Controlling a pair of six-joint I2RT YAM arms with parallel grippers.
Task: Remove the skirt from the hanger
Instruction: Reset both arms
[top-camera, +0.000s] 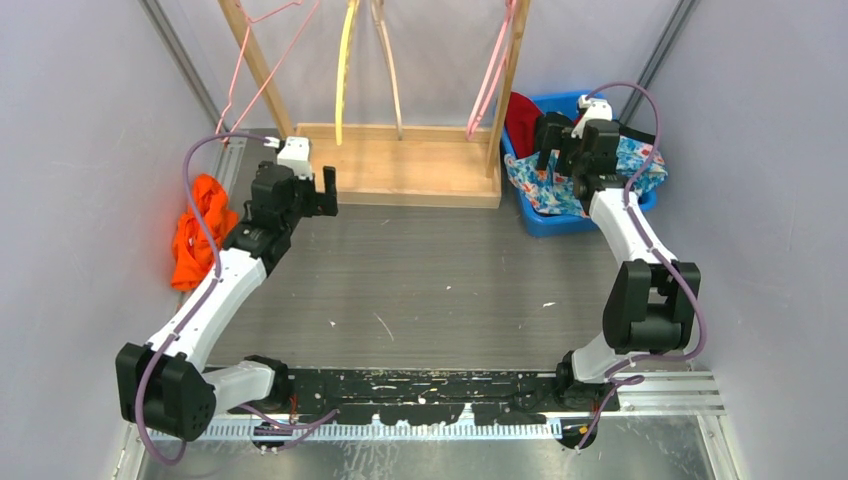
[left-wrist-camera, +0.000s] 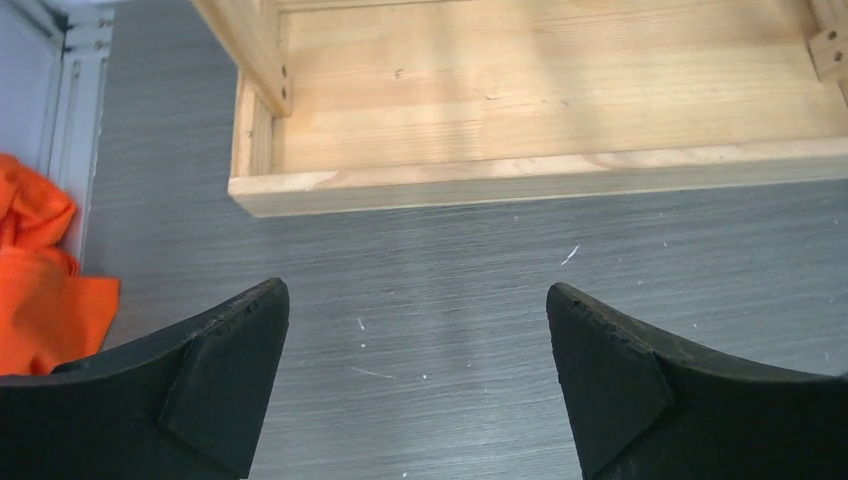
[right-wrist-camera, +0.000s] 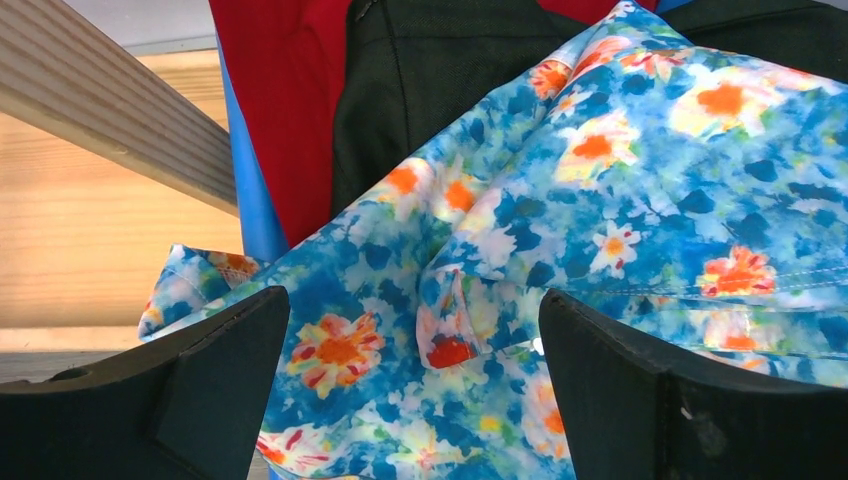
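The blue floral skirt (top-camera: 640, 162) lies crumpled in a blue bin (top-camera: 562, 226) at the back right, off any hanger. In the right wrist view the skirt (right-wrist-camera: 600, 200) fills the frame under my right gripper (right-wrist-camera: 415, 305), which hovers open just above it, touching nothing. From above, the right gripper (top-camera: 556, 150) sits over the bin's left side. A pink hanger (top-camera: 250, 70), a yellow hanger (top-camera: 345, 70) and others hang bare on the wooden rack (top-camera: 400, 165). My left gripper (top-camera: 327, 190) stands open and empty over the table, just before the rack's base (left-wrist-camera: 540, 100).
An orange cloth (top-camera: 195, 235) lies against the left wall, also at the left wrist view's edge as orange cloth (left-wrist-camera: 40, 290). A red garment (right-wrist-camera: 280, 90) and a black garment (right-wrist-camera: 430, 60) lie in the bin behind the skirt. Walls close both sides.
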